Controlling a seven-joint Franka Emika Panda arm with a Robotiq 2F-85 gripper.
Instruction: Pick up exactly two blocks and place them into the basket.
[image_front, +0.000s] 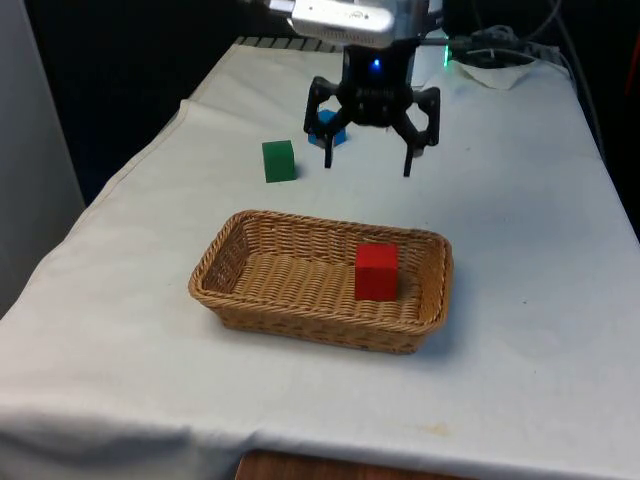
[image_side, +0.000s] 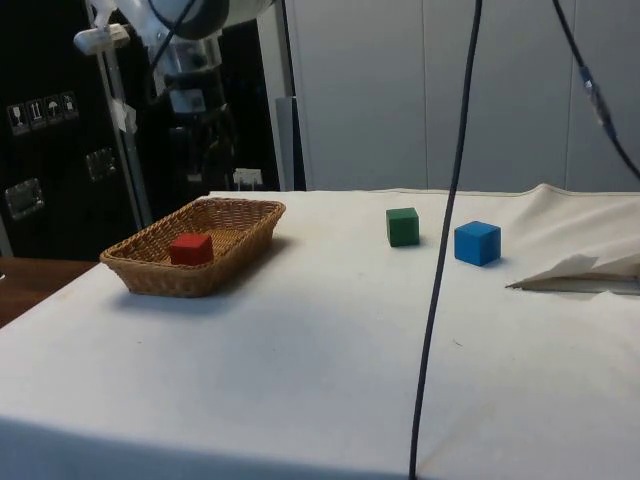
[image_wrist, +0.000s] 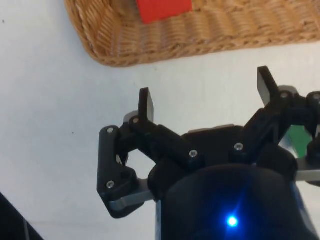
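A red block (image_front: 376, 271) lies inside the woven basket (image_front: 240, 285), towards the front view's right end; the side view has the red block (image_side: 190, 249) in the basket (image_side: 240, 215) too. A green block (image_front: 278, 160) stands on the cloth beyond the basket, and a blue block (image_front: 328, 129) sits further back, partly behind the gripper. My gripper (image_front: 367, 168) hangs open and empty above the basket, just inside its far rim. In the wrist view its fingers (image_wrist: 146, 104) spread wide against bare cloth beside the basket (image_wrist: 165, 42) and red block (image_wrist: 164, 9).
The green block (image_side: 403, 226) and blue block (image_side: 477, 243) stand close together in the side view. A thin black cable (image_side: 445, 240) hangs across that view. Crumpled white material (image_front: 495, 72) lies at the table's far corner.
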